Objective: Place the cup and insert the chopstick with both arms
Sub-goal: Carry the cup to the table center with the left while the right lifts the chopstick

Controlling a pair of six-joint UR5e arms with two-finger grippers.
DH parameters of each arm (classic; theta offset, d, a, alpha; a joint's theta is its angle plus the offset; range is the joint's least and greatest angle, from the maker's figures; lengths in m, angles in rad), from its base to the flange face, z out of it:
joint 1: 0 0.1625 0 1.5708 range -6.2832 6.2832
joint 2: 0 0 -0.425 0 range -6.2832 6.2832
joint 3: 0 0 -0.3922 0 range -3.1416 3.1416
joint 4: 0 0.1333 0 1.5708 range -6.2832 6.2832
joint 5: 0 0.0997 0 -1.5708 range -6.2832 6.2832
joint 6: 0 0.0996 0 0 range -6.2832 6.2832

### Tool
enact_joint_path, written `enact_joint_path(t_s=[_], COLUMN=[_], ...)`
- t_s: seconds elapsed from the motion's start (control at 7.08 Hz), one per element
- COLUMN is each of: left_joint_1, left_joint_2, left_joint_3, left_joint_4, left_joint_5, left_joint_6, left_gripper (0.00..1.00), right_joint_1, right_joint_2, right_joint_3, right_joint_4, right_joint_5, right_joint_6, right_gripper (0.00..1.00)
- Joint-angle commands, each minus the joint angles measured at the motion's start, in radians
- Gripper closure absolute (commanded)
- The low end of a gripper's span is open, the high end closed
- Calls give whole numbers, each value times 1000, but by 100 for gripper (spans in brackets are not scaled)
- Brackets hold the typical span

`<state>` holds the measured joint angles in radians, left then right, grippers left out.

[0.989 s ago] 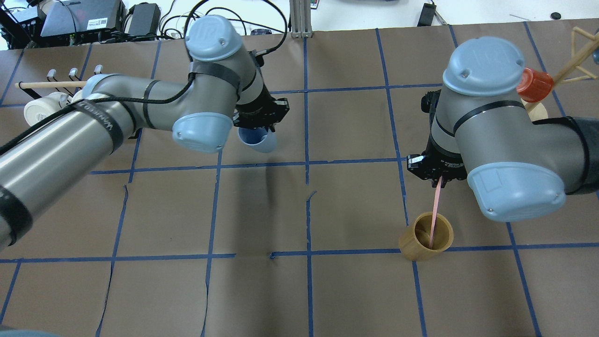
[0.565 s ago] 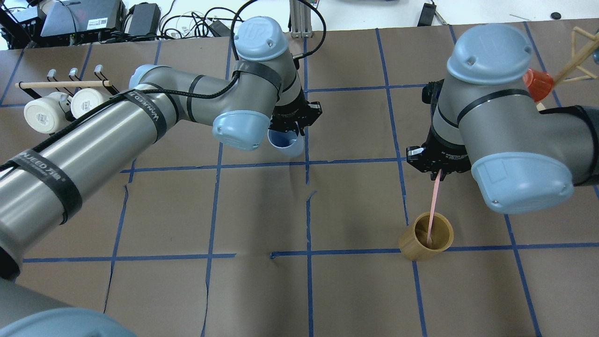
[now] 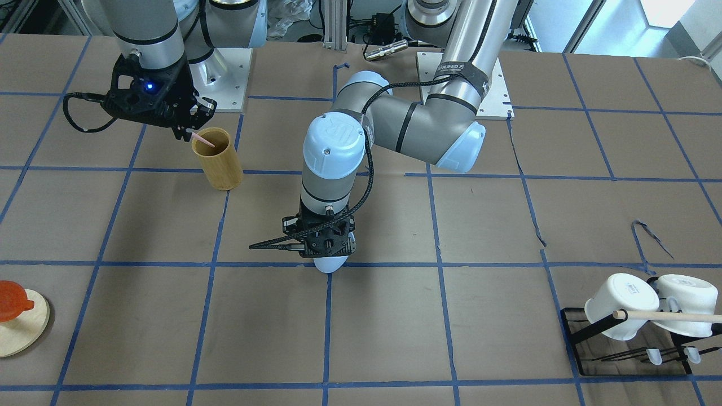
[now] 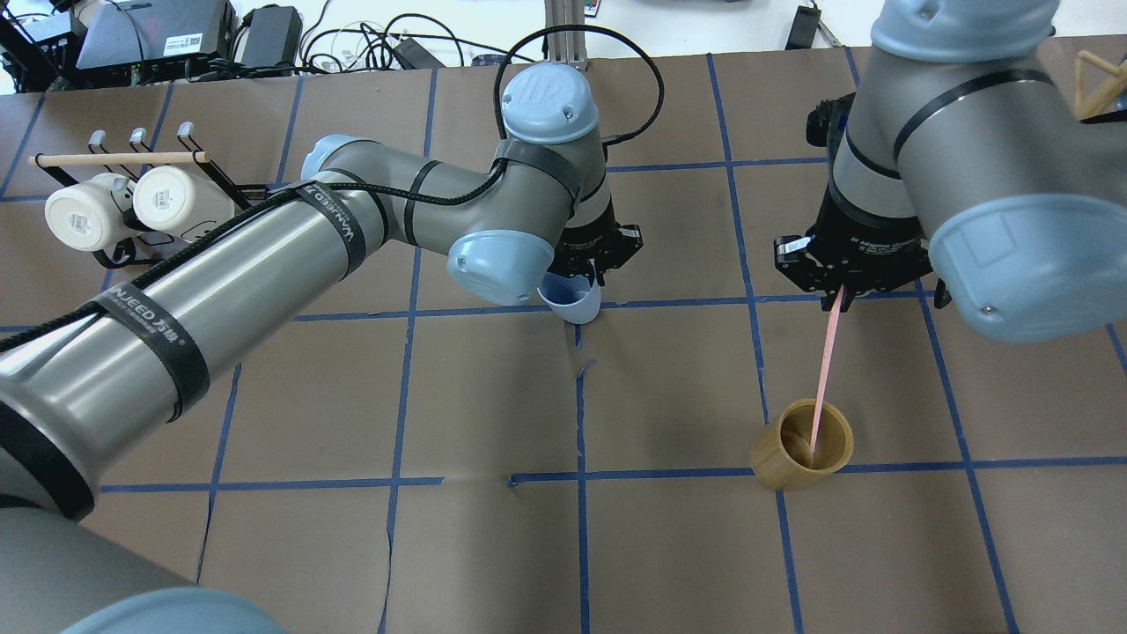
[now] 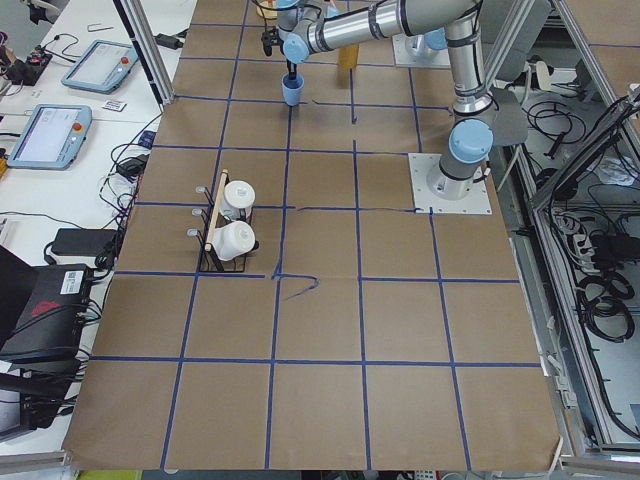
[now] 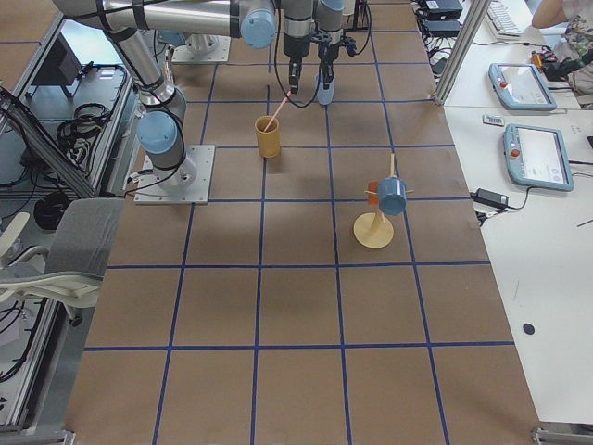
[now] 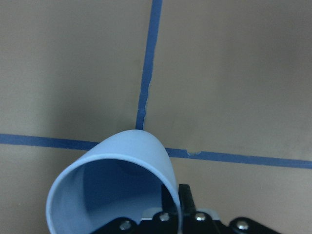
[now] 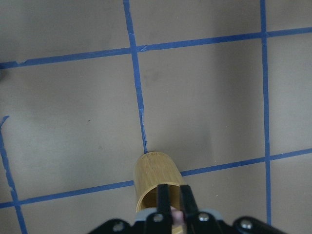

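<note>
Jaws clamped both sides: left gripper (image 4: 588,275), holding the cup (image 4: 572,304) by its rim, has carried it toward 3 o'clock to the centre tape crossing (image 4: 578,305), seemingly ready for set-down; right gripper (image 4: 841,292) has lifted the chopstick (image 4: 825,370) toward 12 o'clock, tip still at the mouth of the bamboo cylinder (image 4: 775,467).

Overhead view: cup (image 4: 570,305) near centre, chopstick (image 4: 828,370) and cylinder (image 4: 801,456) to the right, mugs (image 4: 172,198) at the left.
The cup hangs tilted in the left gripper (image 4: 588,275), just above frame centre. The chopstick slants from the right gripper (image 4: 841,295) at upper right down into the cylinder at lower right. Two mugs hang side by side on a rack (image 4: 220,180) at upper left.
</note>
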<state>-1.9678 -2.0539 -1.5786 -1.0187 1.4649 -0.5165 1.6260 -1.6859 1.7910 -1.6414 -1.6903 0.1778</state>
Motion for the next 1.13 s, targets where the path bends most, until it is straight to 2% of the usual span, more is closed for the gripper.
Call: enact_joint_path(t_s=[0.0,0.28,0.42,0.57,0.71,0.85,0.99], left_joint_1=[21,87,90,113,147,186,231], left_joint_2=[36,130,208,284,354,419,481], left_joint_3=[15,34,57,63,49,26,-39], left_joint_4=[3,-84,-219,-339,-381,-437,-498], left_joint_5=[3,-8,-8,-3,9,11,9], left_joint_6=[48,114,124,177,205,201,207], left_gripper=[0,0,0,10,11,11,10], right_joint_1=[0,0,2,5,8,15,31], right_joint_2=[0,3,11,21,38,87,128], right_joint_3=[-88,-154,-198,-229,-254,-257,-252], right_joint_4=[40,40,38,35,17,-94,-200], right_joint_5=[24,29,35,96,115,115,147], right_joint_6=[0,-1,-1,0,5,8,9], right_gripper=[85,85,84,84,85,87,87])
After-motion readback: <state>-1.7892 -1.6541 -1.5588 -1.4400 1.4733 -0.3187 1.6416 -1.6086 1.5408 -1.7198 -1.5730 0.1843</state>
